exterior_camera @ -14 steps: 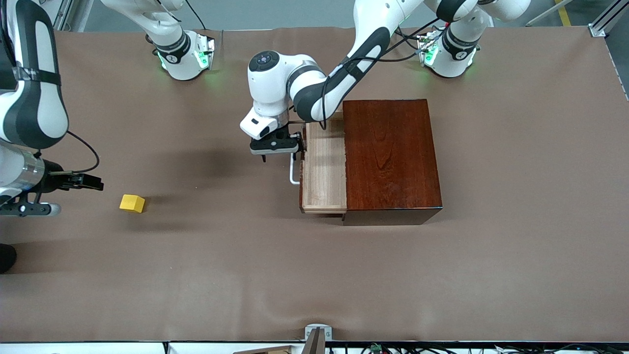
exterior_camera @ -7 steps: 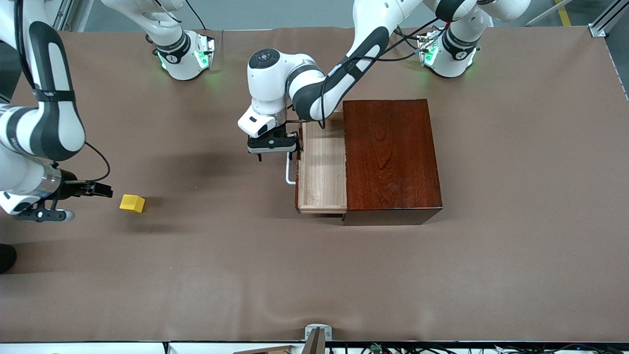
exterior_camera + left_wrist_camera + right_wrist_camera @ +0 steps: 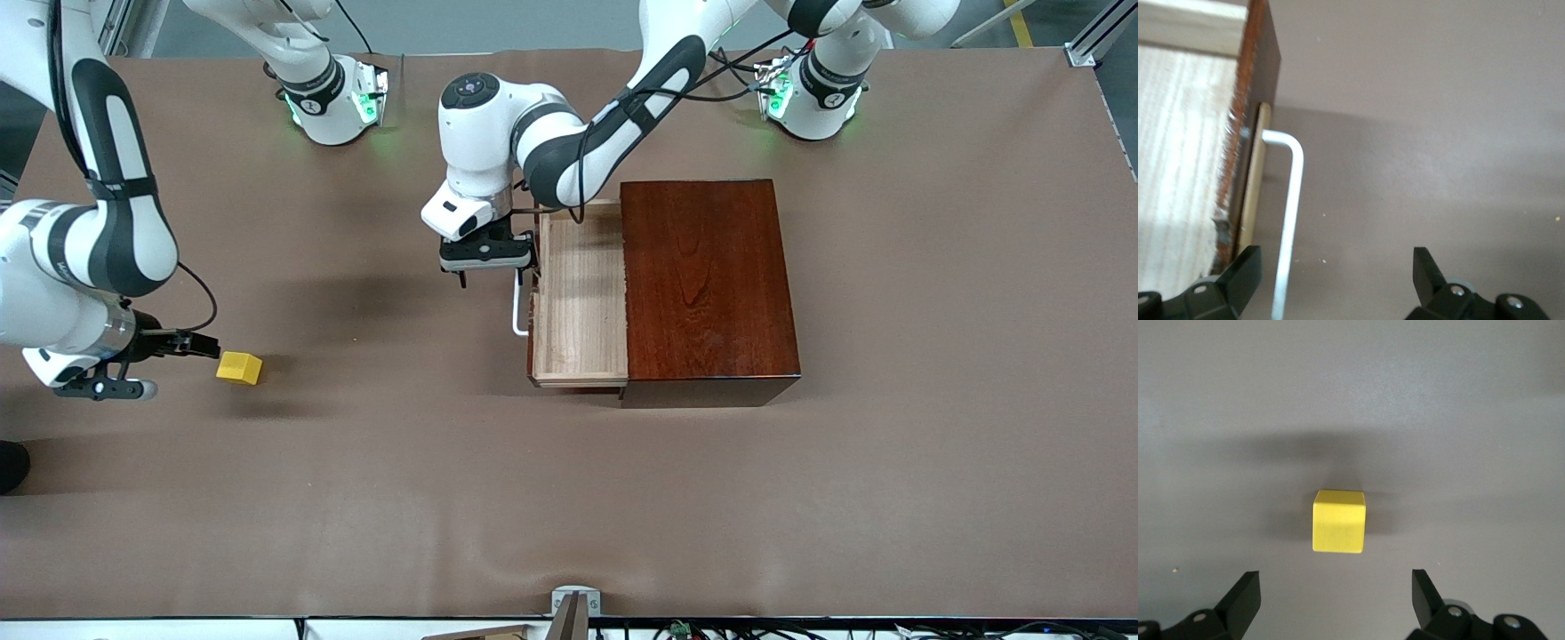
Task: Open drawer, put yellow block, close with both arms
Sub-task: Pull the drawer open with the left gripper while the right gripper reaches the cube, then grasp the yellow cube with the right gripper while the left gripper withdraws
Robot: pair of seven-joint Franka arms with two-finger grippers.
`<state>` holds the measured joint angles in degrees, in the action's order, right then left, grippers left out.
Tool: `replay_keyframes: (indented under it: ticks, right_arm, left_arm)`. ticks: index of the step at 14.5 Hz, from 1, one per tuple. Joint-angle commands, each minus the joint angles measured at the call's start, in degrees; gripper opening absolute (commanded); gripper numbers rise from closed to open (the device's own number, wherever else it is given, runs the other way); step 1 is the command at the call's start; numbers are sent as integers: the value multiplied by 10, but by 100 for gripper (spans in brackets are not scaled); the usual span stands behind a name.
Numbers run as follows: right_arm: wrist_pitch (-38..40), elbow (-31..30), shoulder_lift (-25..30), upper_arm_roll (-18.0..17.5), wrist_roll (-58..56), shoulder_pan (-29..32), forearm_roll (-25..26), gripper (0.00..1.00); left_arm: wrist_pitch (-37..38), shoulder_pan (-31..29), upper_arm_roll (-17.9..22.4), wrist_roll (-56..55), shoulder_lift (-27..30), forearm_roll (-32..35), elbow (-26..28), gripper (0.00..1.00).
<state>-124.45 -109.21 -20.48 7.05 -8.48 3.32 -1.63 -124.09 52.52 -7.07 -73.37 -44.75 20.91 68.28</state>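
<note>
Far left of the front view: my right gripper (image 3: pixel 206 347) is now near the yellow block (image 3: pixel 239 367) but still well above it. A second ago it hung well short of the block, so the right arm has narrowed the gap. The right wrist view shows the yellow block (image 3: pixel 1339 521) sitting flat on the table (image 3: pixel 373 498), centred between the jaws, which are spread wide and not touching it. No grasp yet. I judge the next step here is to lower and close on the cube.

Centre of the frame: my left gripper (image 3: pixel 487 264) sits at the white handle (image 3: pixel 517 307) of the drawer (image 3: pixel 578 302). The drawer has slid further out of the mahogany box (image 3: pixel 707 284) than a second ago, with more pale lining showing. In the left wrist view the jaws are apart. The handle (image 3: pixel 1290 220) runs between them near one fingertip (image 3: pixel 1245 270), so the bar looks hooked, not clamped. The drawer front (image 3: pixel 1258 127) is at the upper left of that view.

Right of the frame: the box has stayed put.

What this means for the task: opening looks roughly done, and the drawer is empty. The block is still on the table at the right arm's end, well apart from the drawer. The pick, the drop and the close are still to do.
</note>
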Motion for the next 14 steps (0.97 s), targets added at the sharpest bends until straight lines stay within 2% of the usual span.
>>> replay_keyframes:
  ticks: [1, 3, 7, 10, 12, 14]
  right_arm:
    - [-53, -36, -3, -8, 5, 6, -8, 100]
    - [-69, -38, -17, -9, 3, 7, -9, 100]
    - [-101, -39, -46, -10, 0, 6, -14, 100]
    - [-128, -46, -59, -10, 0, 6, -37, 100]
    - [-134, -50, -61, -10, 0, 6, -42, 100]
    - [-135, -55, -67, -10, 0, 5, -42, 100]
  left_arm:
    - [40, 3, 11, -8, 26, 0, -10, 100]
    - [72, -11, 27, 6, 75, -6, -9, 100]
    - [180, -81, 24, 81, 163, -15, 4, 100]
    - [260, -151, 23, 204, 214, -35, 5, 100]
    - [287, -214, 23, 308, 241, -78, 6, 100]
    - [321, -259, 23, 391, 265, -87, 14, 100]
